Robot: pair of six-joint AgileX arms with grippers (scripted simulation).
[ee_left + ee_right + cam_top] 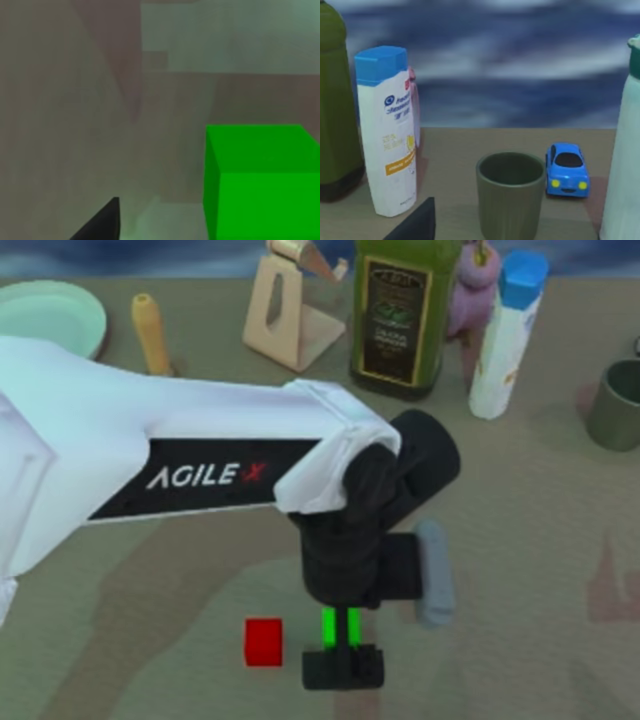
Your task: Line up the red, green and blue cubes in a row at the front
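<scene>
The green cube [340,626] sat near the front edge of the counter [520,540], between the fingers of the left tool [342,640], which pointed toward that edge. Whether the tool actually clenched the cube or only bracketed it could not be told from above; in the left wrist view the green cube [262,180] filled one side, with a dark fingertip [102,222] apart from it. The red cube [264,641] lay just beside the tool, toward the counter's left edge. Farther back stood an olive oil bottle [404,310], a white shampoo bottle [505,335] and a wooden stand [292,310]. The right wrist view showed a green cup [510,192] and blue toy car [566,170].
</scene>
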